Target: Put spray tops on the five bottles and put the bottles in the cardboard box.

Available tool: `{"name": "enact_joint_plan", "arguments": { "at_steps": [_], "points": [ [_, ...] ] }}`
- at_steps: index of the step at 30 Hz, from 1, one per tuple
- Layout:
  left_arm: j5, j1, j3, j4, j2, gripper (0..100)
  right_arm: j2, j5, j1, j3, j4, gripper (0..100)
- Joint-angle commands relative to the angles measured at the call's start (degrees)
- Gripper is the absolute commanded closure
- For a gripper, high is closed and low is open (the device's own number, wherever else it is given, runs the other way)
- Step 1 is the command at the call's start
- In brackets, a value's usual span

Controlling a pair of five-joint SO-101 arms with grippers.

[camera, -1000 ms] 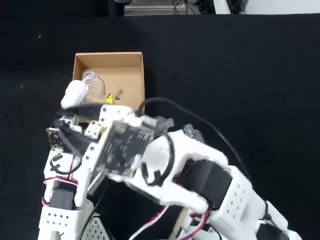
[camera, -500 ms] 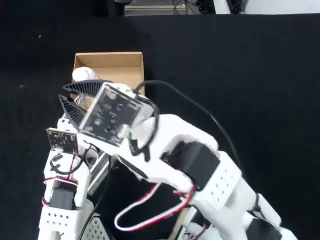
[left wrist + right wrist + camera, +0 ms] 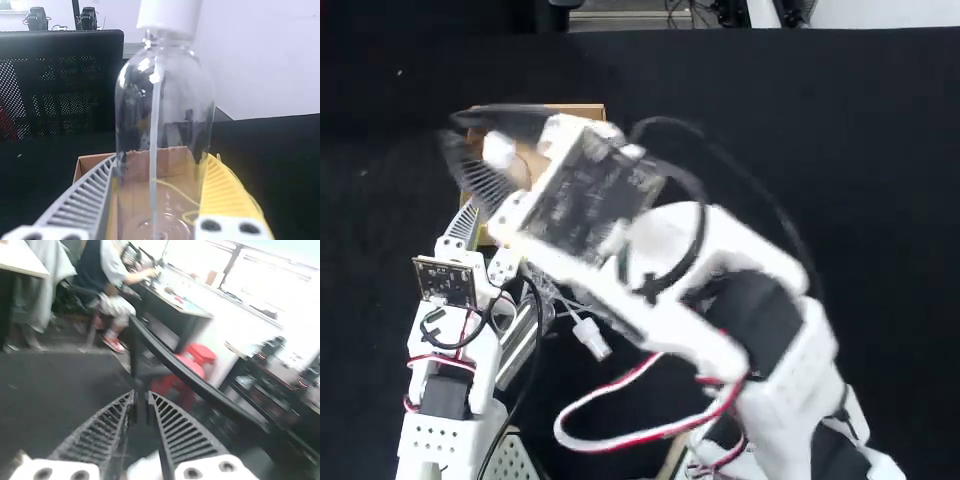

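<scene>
Clamping clear bottle [image 3: 165,115], left end effector [image 3: 157,200] over black table [image 3: 840,120]; right end effector [image 3: 141,401] nearly closed, office [image 3: 195,315] behind.

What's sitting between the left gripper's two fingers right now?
A clear bottle with a white spray top stands between the left gripper's fingers, seen in the left wrist view, with the cardboard box behind it.

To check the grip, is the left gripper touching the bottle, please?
Touching: the left wrist view shows the left gripper with both fingers against the bottle.
</scene>
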Motion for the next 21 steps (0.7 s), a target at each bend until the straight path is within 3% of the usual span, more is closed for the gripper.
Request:
{"name": "enact_joint_plan", "arguments": {
  "at_steps": [1,7,13,21],
  "points": [
    [-0.09,0.31,1.27,0.09,-0.62,97,-1.45,-0.18,9.67,-3.38,8.88,98.7],
    [-0.18,0.13,1.27,-0.26,-0.62,97,-1.80,-0.62,29.80,5.76,16.18,98.7],
    [-0.18,-0.84,1.27,0.09,-0.62,97,-1.80,-0.18,42.46,23.87,14.15,98.7],
    [-0.09,-17.89,1.27,0.00,-0.70,97,-1.80,-0.70,45.98,53.76,-13.98,98.7]
  ]
}}
